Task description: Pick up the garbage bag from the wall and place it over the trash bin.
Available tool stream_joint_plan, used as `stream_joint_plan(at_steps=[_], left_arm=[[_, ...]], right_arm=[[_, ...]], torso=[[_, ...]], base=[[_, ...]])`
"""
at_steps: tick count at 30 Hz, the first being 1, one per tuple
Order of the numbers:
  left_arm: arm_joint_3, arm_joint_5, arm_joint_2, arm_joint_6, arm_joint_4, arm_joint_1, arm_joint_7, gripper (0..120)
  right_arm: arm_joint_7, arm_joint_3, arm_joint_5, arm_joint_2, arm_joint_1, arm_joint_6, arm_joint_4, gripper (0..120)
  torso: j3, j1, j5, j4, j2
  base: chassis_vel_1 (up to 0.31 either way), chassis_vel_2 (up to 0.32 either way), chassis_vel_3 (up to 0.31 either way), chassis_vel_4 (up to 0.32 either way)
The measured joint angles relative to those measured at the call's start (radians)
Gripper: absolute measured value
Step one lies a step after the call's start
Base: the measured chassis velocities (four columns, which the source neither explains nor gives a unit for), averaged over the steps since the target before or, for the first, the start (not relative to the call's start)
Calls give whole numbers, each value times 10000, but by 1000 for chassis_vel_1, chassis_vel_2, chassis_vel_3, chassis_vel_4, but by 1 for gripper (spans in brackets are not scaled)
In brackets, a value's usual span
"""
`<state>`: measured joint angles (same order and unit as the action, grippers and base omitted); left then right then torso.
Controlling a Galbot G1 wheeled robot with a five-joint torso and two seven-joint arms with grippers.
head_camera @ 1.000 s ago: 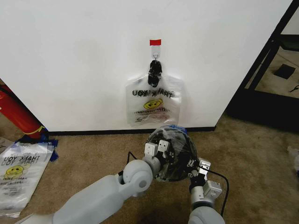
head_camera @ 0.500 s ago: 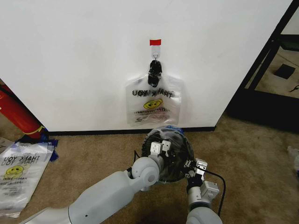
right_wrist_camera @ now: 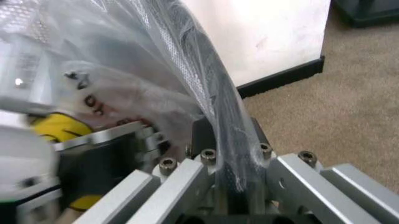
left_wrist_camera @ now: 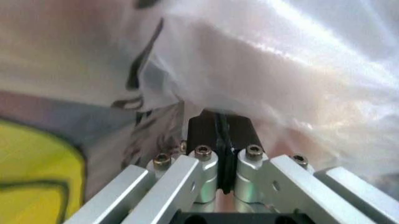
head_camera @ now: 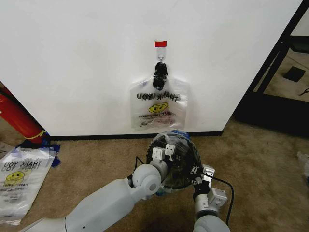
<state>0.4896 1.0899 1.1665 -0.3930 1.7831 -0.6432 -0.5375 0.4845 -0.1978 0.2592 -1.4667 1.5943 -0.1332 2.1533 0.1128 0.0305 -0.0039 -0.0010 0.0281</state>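
Indoor test room or lab corner, carpeted: plain white wall [head_camera: 72,58] with black baseboard [head_camera: 96,137] above brown carpet [head_camera: 260,159]. On that wall, a red tape strip [head_camera: 160,44] over a black hook clip [head_camera: 160,72]. Left of the wall's foot, a red cylinder [head_camera: 17,116]; right of it, black shelving [head_camera: 275,72].

Red cylinder [head_camera: 17,117] leaning at the left, second printed plastic bag [head_camera: 19,179] on brown carpet [head_camera: 260,159].
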Motion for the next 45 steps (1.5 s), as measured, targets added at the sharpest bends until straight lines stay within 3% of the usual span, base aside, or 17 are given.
stream_joint_plan(at_steps=[7,19,26,29,30,35,44,45], left_arm=[[77,-98,379,-9,-450,85,-190,0],[266,-1690,231,-713,-1075,127,-992,0],[-60,-1036,-871,-437,420,-267,-475,0],[-82,-1226,-1067,-466,444,-318,-366,0],[15,-1441,-821,-636,127,-256,-319,0],[455,-1374,-783,-1172,107,-30,-378,0],[675,831,-806,-1678,610,284,-443,0],[584,1478,-705,-1570,676,303,-435,0]], right_arm=[[-2,49,-83,-22,133,-2,59,0],[-50,117,-79,-2,176,-2,190,0],[-27,57,-32,39,-27,-7,44,0],[-26,86,-11,26,-46,-18,33,0],[-22,206,-35,-18,-22,-48,37,0],[-32,224,-189,16,54,-45,61,0],[-137,216,-661,101,145,187,-73,0],[-140,227,-667,82,134,207,-108,0]], torso=[[0,0,0,0,0],[0,0,0,1,0],[0,0,-1,2,0],[0,0,0,4,0],[0,0,-1,-1,0],[0,0,-1,-1,0],[0,0,0,2,0],[0,0,1,3,0]], base=[[0,0,0,0],[0,0,0,0],[0,0,0,0],[0,0,0,0],[0,0,0,0],[0,0,0,0],[0,0,0,0],[0,0,0,0]])
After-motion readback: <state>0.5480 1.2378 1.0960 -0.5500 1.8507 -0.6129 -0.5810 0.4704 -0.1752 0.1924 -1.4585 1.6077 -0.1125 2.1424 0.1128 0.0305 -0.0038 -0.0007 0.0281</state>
